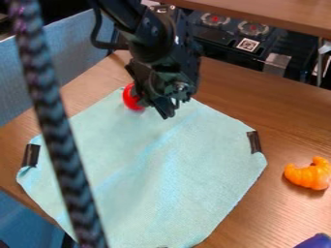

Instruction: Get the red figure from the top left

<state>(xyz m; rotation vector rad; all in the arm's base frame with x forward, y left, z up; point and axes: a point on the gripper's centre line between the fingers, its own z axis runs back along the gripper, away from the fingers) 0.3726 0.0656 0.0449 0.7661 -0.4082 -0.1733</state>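
The black gripper [160,107] hangs over the top part of the light green cloth [174,169], coming down from the upper edge of the view. Right beside it on the left is the red figure [131,98], at the cloth's upper left edge and partly covered by the gripper. Whether the two touch, I cannot tell.
An orange object [309,173] lies on the wooden table [284,121] at the right, and a dark purple one [315,241] at the bottom right corner. Black tape holds the cloth's sides. A braided cable [58,140] crosses the left foreground. Dark equipment [233,41] stands behind.
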